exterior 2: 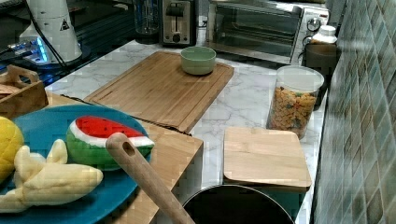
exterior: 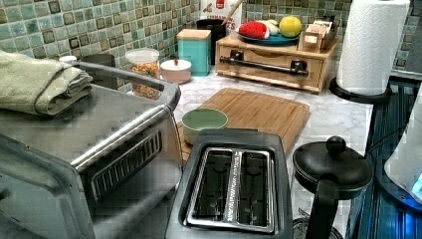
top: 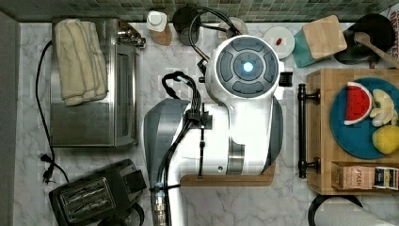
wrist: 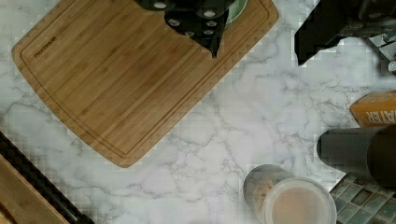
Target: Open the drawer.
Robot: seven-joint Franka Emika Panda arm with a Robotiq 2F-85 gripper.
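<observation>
- While the drawer (exterior: pixel 271 56) is sitting shut in its light-wood box at the back of the surface (exterior: pixel 333 117), near the left view's top right, its front is facing out toward the cutting board (exterior: pixel 254 112).
- Its long black bar handle (exterior: pixel 263 63) is spanning most of the front on two posts; I am judging the middle of that bar to be the best place to take hold, since an off-centre pull is likely to skew a wide, shallow drawer.
- The wood and metal are looking stiff and sturdy, though the box (loaded on top with a blue plate (exterior: pixel 271 39) of toy fruit) may be sliding forward rather than the drawer opening if the pull is abrupt.
- The gripper (wrist: pixel 196 16) is hanging above the cutting board beside the green bowl (exterior: pixel 204 122), well apart from the handle; I cannot tell how far open it is, and nothing is showing in its hold.
- A paper towel roll (exterior: pixel 373 45) is standing just beside the box and a teal canister (exterior: pixel 194 50) on its other side, yet the marble in front of the handle is lying bare, so nothing is blocking the approach.
</observation>
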